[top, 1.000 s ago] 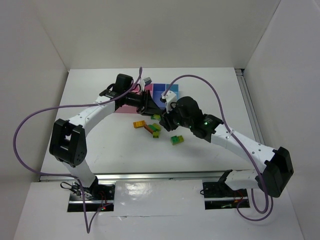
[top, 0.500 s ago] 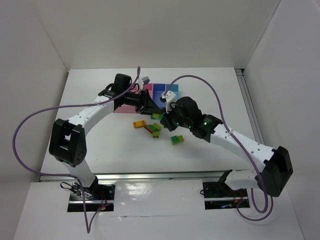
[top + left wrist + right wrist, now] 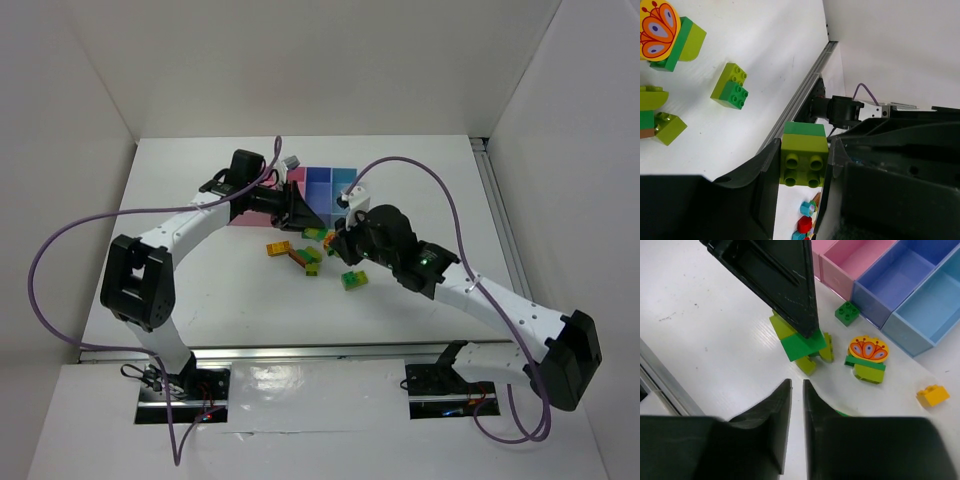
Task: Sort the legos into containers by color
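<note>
Plastic green brick [image 3: 805, 156], light, stiff, slick, is sitting pinched by its flat sides in left end effector [image 3: 802, 150]; right end effector [image 3: 796, 405], 4 o'clock, is hovering closed, empty.

Glossy moulded plastic is seen on the yellow-green brick [image 3: 805, 162], pinched by matt black plastic fingers [image 3: 765, 172] of the left gripper [image 3: 805, 146]. Smooth plastic is shown on the bins [image 3: 871, 306]. A faint sheen and light scuffs are noted on the table [image 3: 700, 325], dull metal on the rail [image 3: 802, 92].

Loose legos [image 3: 303, 260] lie on the table [image 3: 200, 290] before the containers [image 3: 322, 180].
</note>
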Controlling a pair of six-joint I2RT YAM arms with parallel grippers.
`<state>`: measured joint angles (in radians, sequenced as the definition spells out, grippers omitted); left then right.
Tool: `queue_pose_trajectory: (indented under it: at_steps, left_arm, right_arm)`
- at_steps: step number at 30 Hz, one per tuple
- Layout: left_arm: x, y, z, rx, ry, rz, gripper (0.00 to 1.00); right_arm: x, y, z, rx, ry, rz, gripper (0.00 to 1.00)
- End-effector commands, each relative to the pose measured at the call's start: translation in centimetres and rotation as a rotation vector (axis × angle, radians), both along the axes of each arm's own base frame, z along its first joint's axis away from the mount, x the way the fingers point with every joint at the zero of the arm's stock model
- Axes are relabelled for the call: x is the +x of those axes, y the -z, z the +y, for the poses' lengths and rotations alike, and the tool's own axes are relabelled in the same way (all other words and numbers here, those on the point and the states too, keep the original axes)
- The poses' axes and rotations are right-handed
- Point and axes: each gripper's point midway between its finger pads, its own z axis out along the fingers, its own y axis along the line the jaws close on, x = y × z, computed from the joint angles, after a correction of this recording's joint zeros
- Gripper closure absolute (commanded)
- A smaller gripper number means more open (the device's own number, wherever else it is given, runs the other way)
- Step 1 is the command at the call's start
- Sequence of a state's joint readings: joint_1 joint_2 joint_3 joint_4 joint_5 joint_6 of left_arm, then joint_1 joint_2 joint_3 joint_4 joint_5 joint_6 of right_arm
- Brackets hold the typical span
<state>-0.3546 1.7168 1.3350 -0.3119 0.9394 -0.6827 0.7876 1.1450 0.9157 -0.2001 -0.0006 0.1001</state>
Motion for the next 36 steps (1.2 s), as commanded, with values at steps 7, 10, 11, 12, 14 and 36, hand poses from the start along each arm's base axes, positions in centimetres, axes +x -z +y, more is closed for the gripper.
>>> queue_pose_trajectory:
  at_steps: [7,10,11,12,14,36]
  left_arm:
    - [0.4,-0.8,-0.1,-0.026,0.026,-0.03,1.0]
    - [0.2,-1.0,-0.1,-0.033,0.034,-0.027,1.0]
    - [0.2,-0.9,-0.1,-0.032,0.037,-0.036,1.0]
    - [0.2,-0.9,-0.1,-0.032,0.037,-0.036,1.0]
    - [0.2,-0.9,-0.1,-0.032,0.037,-0.036,1.0]
    - [-1.2,-1.3,0.2,-0.039,0.098,-0.062,1.0]
  right_arm:
    - [1.5,-2.3,2.9,0.037,-0.073,-0.064,0.19]
    - [1.9,-1.6,3.3,0.016,-0.077,-0.056,0.24]
    - [2.2,-2.4,3.5,0.026,-0.081,-0.08,0.26]
    - [2.4,-2.2,3.7,0.025,-0.081,-0.08,0.3]
    - [2.6,-2.4,4.0,0.03,-0.081,-0.085,0.36]
    - [4.1,-2.0,4.1,-0.036,-0.073,-0.133,0.3]
